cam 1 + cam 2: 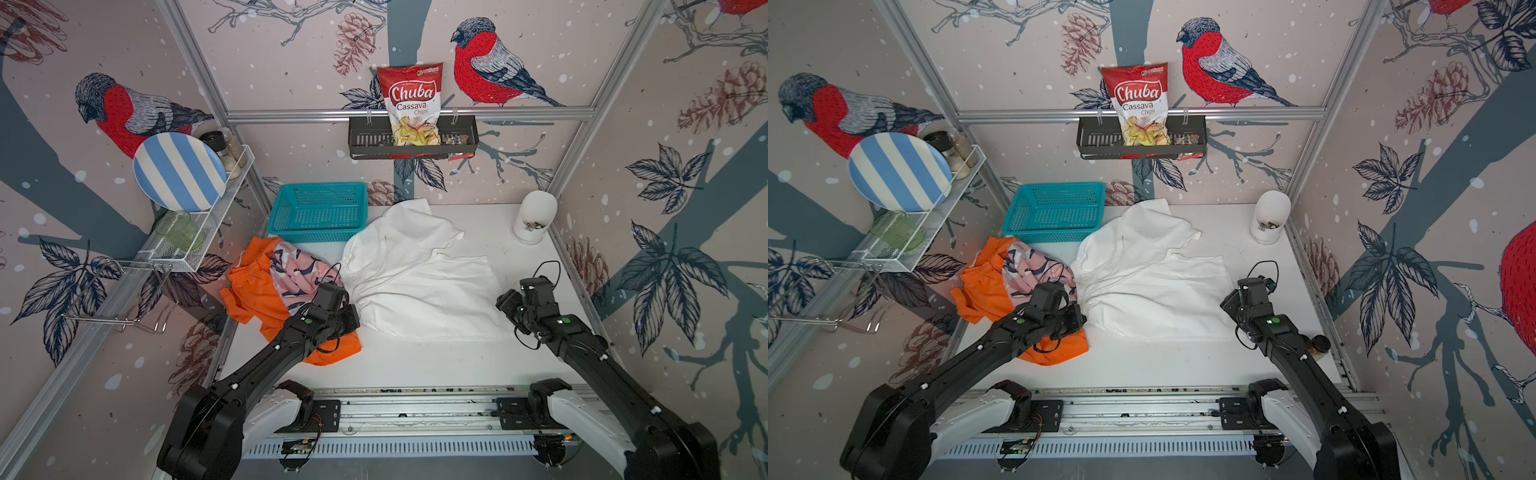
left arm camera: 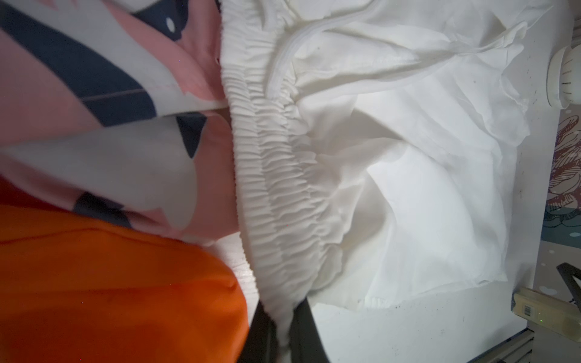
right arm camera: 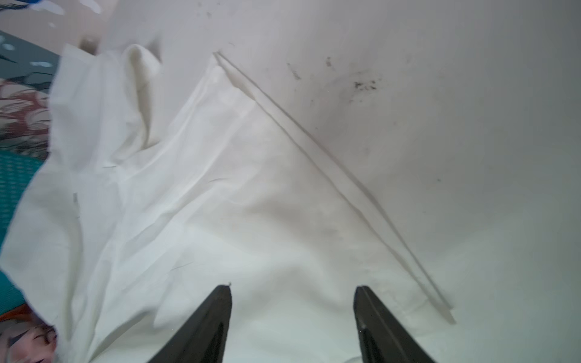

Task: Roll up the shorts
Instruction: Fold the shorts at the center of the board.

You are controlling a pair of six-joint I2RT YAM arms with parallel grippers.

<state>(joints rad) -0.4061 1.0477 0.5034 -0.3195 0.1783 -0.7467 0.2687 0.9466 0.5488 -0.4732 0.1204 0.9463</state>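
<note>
Left gripper (image 2: 283,328) clamps the waistband (image 2: 276,195) of the white shorts (image 1: 415,282), spread across the middle of the table (image 1: 415,361); right gripper (image 3: 293,290), jaws parted and empty, hovers near the hem (image 3: 339,179). We judge a tidy roll needs the rumpled far leg flattened first, waistband taut.

Colours recorded: plain white fabric shorts (image 1: 415,291); pink fabric shorts with navy-and-white shark print (image 1: 297,270); bright orange fabric shorts (image 1: 253,299); teal perforated plastic basket (image 1: 316,235); blue-and-cream striped round plate (image 1: 178,172); red-and-white chip bag (image 1: 409,95); white tabletop (image 1: 415,361).
</note>
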